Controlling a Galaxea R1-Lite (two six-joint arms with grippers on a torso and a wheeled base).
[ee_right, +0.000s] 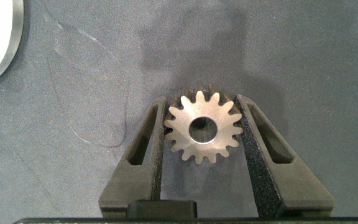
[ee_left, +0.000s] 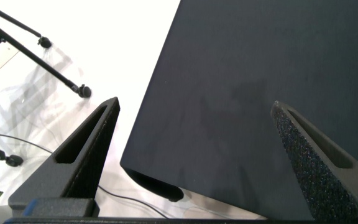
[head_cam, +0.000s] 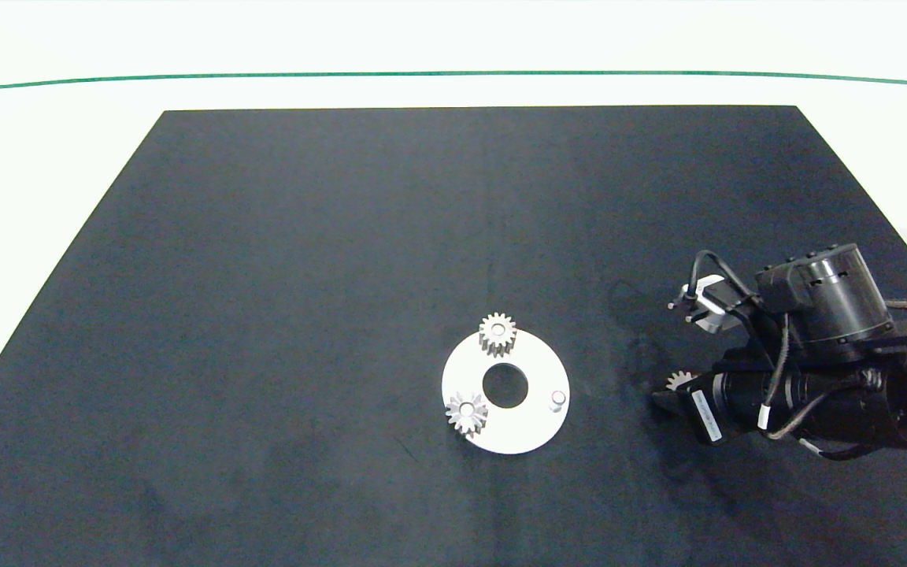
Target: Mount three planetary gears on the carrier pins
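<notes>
Gripping the third gear (ee_right: 202,129) between its fingers, the right gripper (ee_right: 202,134) sits beside the white disc (head_cam: 528,431). Two gears (head_cam: 497,333) sit on pins. Left gripper (ee_left: 191,155) hangs wide open off the mat.

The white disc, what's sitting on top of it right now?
On the white disc: two planetary gears seated on pins, which they hide, plus one bare pin. The third gear sits in the right gripper.

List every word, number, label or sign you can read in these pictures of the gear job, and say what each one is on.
Nothing here can be read.
White label on the right arm: it carries print, but too small to read.
Gears, white disc and black mat: no markings show.
Gear in the right gripper: plain metal, no markings.
Left gripper: no text on its fingers.
</notes>
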